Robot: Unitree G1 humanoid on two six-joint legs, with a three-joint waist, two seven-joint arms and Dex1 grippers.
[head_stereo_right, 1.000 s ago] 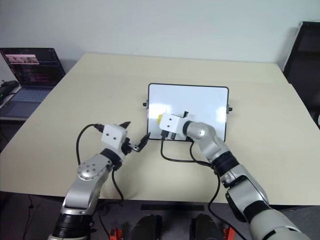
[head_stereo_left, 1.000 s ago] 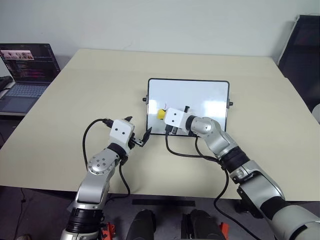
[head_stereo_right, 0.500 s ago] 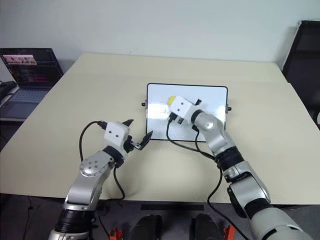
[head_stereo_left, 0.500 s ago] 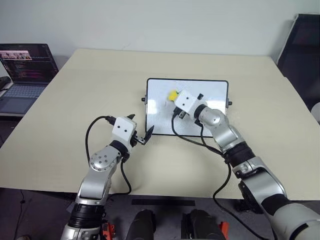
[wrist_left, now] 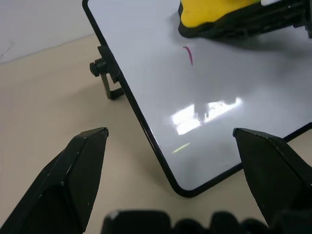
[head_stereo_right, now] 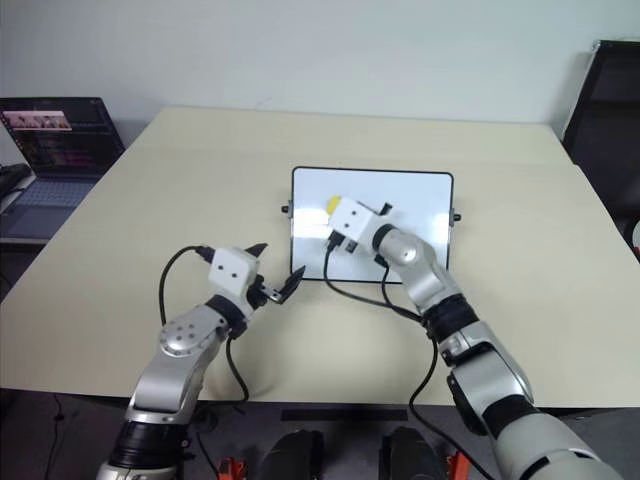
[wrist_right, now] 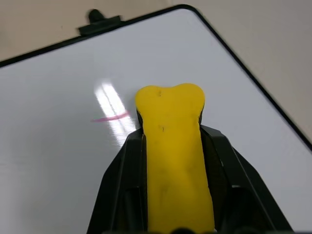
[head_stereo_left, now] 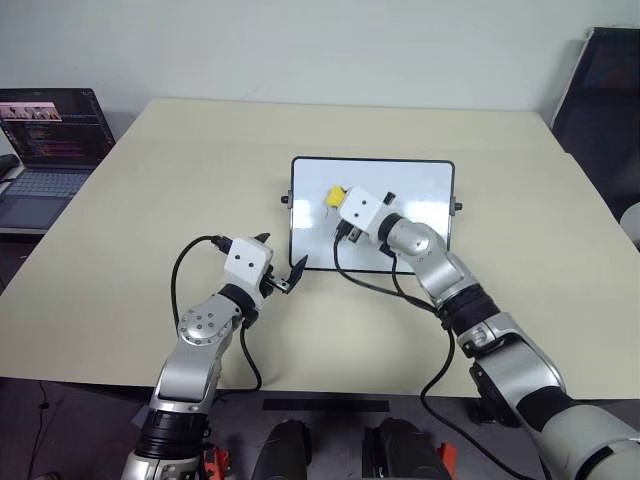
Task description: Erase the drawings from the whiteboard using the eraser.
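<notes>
A: Head views. The whiteboard (head_stereo_left: 372,214) is propped up in the middle of the worktop (head_stereo_left: 150,230). The right gripper (head_stereo_left: 338,200) is reaching over the board's left part, its jaws clamping the yellow eraser (head_stereo_left: 335,195). The left gripper (head_stereo_left: 280,264) is hovering just off the board's near left corner, jaws standing wide and carrying nothing. A laptop (head_stereo_left: 45,150) is sitting well apart on the far left.

B: Left wrist view?

A: It is showing the board's corner and one knob (wrist_left: 97,66), and a short red stroke (wrist_left: 188,55) lying on the board just beside the eraser's black underside. I am judging that stroke to be what is left of the drawings; I cannot tell whether other marks remain.

B: Right wrist view?

A: The eraser (wrist_right: 173,156) is sitting firmly between the black fingers (wrist_right: 122,185), with a red stroke (wrist_right: 109,117) just beside its tip.

B: Risks?

A: The pad may be skimming past the stroke and leaving it. Nothing is pinning the board, so a hard sideways wipe could be sliding it across the worktop.
</notes>
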